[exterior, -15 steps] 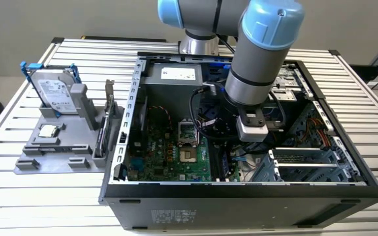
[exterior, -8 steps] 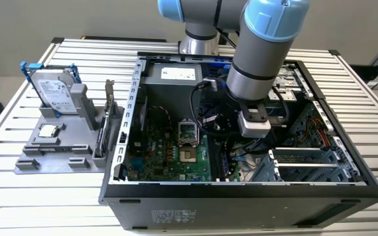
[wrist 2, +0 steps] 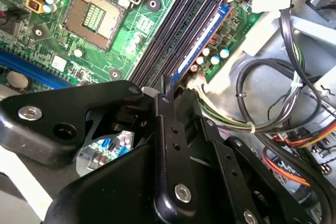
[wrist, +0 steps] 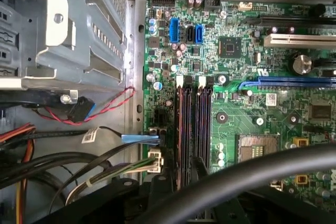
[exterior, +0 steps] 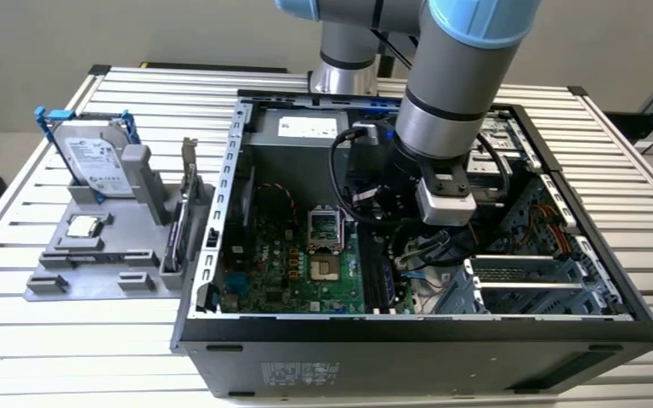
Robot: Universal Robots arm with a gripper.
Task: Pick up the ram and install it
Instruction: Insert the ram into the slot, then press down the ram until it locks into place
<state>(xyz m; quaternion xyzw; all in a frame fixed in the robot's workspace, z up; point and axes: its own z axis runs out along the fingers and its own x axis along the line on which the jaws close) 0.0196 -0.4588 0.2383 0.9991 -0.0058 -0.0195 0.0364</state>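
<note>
Reaching into the open computer case (exterior: 207, 280), I hang over its motherboard (wrist 2: 131, 40).
The ram (wrist 2: 202, 43) stands in the slot farthest from the CPU socket (wrist 2: 94, 14), with my gripper (wrist 2: 163, 98) at its near end; I cannot tell whether it is clamped. I judge the ram light, stiff and fragile, best held by its bare edges.

- Gripper (wrist 2: 157, 129): matt black metal links, bright steel screws.
- Motherboard (wrist: 236, 114): glossy green board, right of frame.
- Drive cage (wrist: 79, 30): dull grey sheet metal, upper left.
- Table (exterior: 65, 340): ribbed pale aluminium slats.
</note>
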